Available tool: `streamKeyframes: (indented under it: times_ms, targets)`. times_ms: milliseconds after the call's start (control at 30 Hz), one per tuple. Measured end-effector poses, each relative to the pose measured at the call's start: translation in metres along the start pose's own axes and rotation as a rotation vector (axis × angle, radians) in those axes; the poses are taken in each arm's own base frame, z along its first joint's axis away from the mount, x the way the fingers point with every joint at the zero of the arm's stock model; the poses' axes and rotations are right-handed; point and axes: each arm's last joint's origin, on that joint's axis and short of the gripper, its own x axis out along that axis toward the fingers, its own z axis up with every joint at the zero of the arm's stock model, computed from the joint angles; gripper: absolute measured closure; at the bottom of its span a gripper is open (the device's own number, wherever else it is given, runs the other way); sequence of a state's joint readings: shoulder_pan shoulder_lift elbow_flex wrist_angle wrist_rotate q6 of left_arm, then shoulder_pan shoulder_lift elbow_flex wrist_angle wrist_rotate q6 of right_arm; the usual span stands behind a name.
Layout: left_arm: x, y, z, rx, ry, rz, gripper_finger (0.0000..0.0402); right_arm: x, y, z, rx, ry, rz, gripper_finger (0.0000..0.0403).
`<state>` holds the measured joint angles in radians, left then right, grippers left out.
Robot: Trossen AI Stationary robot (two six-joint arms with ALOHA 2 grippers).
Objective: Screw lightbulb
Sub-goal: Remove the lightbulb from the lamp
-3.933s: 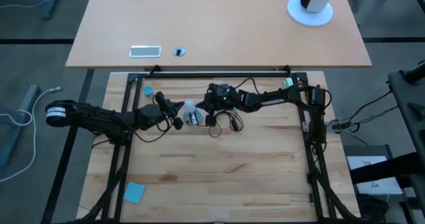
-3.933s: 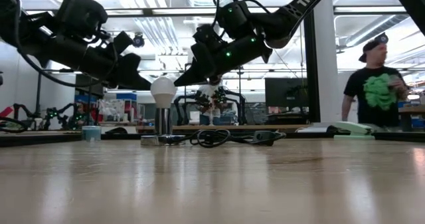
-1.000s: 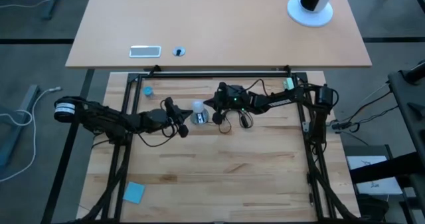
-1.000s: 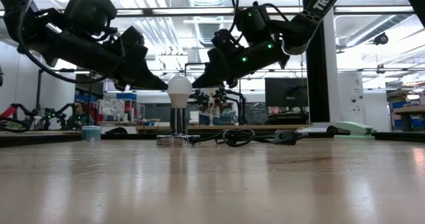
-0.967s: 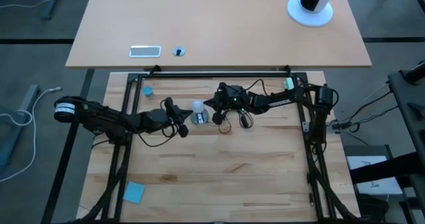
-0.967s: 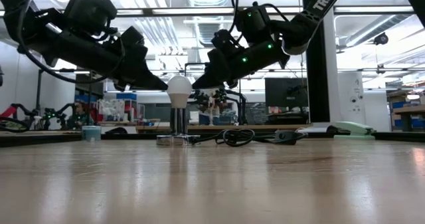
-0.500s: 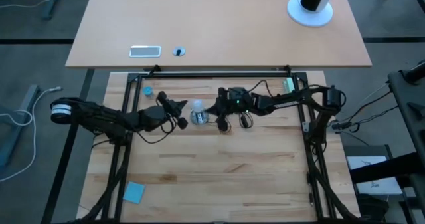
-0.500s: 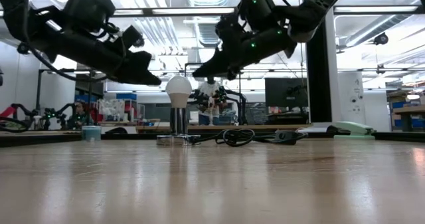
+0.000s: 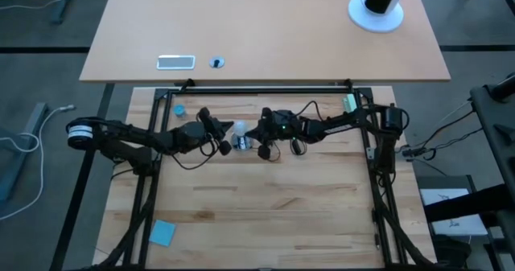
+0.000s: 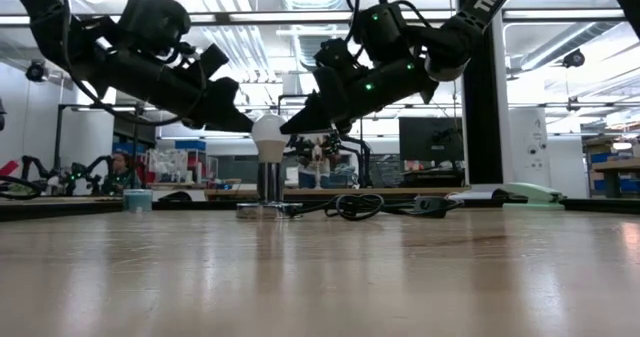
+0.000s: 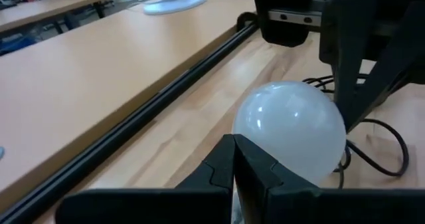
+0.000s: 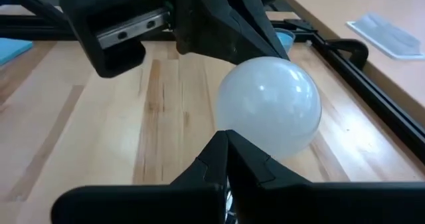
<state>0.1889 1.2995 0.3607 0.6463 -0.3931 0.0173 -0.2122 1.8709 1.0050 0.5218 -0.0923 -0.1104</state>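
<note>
The lightbulb point(image 10: 268, 130) stands upright in a silver socket point(image 10: 262, 210) on the wooden table point(image 9: 265, 215), toward the table's far edge, and everything else is placed from it. On the near side of the bulb the boards lie bare, apart from a blue square pad point(image 9: 162, 232) well away at the table's near left corner.

Flanking the bulb, the left gripper point(image 9: 226, 140) has its fingers pressed together, tips just beside the bulb's left shoulder. The right gripper point(image 9: 253, 134) is likewise pressed together, tips just beside the bulb's right shoulder. Neither pinches the glass; whether the tips touch it cannot be told. Each wrist camera sees the other arm's dark body looming straight behind the bulb.

Just right of the socket a black cord point(image 10: 350, 206) lies coiled on the boards. Beyond the bulb to the left sits a small blue cap point(image 9: 179, 109). Farther still, a black rail point(image 9: 265, 88) crosses behind the bulb, then a second tabletop point(image 9: 265, 30) carrying a white round base point(image 9: 375, 14).
</note>
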Motion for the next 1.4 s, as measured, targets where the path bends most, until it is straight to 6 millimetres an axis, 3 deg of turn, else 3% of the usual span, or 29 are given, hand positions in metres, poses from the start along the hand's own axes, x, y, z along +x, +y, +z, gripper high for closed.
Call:
streamKeyframes:
  times_ms: [633, 800, 967, 1400]
  targets:
    - [-0.019, -0.015, -0.011, -0.051, 0.164, -0.126, 0.0401, -0.005, -0.009, -0.007, -0.026, 0.121, -0.095, 0.0401]
    - [-0.023, -0.018, -0.011, -0.042, 0.154, -0.008, 0.0401, -0.011, -0.009, -0.007, -0.028, 0.175, -0.083, 0.0401]
    - [-0.021, -0.012, -0.005, -0.003, 0.111, 0.134, 0.0401, -0.014, -0.004, 0.003, -0.033, 0.104, 0.024, 0.0401]
    - [-0.007, -0.014, 0.013, 0.090, 0.080, 0.133, 0.0401, -0.010, -0.004, 0.012, -0.030, 0.000, 0.027, 0.0401]
